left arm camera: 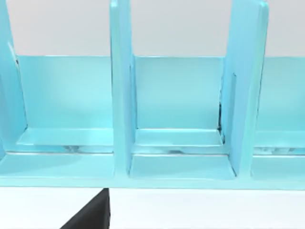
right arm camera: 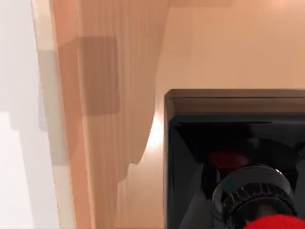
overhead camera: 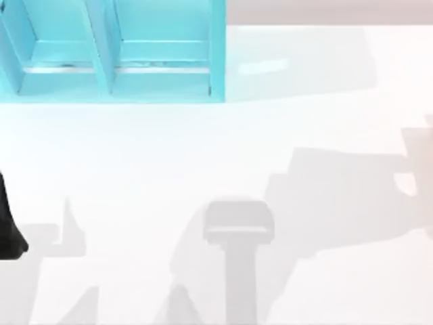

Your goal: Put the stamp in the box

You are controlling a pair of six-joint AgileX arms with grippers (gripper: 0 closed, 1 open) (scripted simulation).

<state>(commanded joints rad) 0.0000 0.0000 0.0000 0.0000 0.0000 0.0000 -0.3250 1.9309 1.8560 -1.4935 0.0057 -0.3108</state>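
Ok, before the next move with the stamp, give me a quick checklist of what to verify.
1. Stamp located: ok. The stamp, black base and red knob, sits close to the right wrist camera.
2. What is around it: ok. A peach surface lies behind it.
3. Stamp already in the box: cannot tell.
4. Right hand's grip on the stamp: cannot tell.
5. Left arm out of the way: ok. It is at the table's left edge, and its wrist camera faces the teal rack.
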